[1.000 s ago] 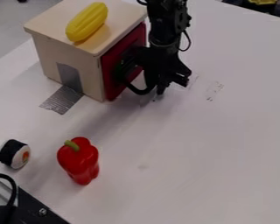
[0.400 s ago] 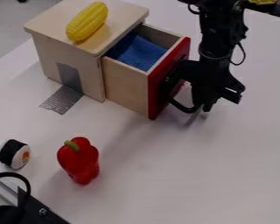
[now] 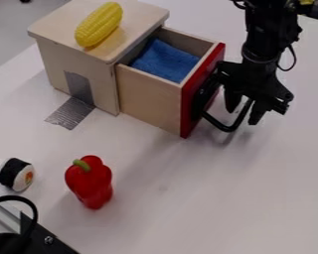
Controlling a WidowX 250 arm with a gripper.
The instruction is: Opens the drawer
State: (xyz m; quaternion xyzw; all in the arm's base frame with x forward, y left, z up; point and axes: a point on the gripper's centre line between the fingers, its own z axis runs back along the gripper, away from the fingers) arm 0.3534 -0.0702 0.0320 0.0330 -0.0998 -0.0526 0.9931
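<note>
Red-fronted wooden drawer (image 3: pixel 148 96) stands open at the right of its box (image 3: pixel 103 82), its walls partly hiding a blue cloth (image 3: pixel 165 60). Black gripper (image 3: pixel 243 116), fingers spread apart, hangs at the curved handle (image 3: pixel 226 128), covering part; the far edge cuts off the arm (image 3: pixel 263 32).

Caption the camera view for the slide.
Black two-finger gripper at the curved black handle of an open, red-fronted wooden drawer, blue cloth inside.

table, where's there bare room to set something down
Widest: the white table right of the red pepper and below the open drawer. Smaller: between pepper and wooden box. Crowded: around the handle and end effector.
</note>
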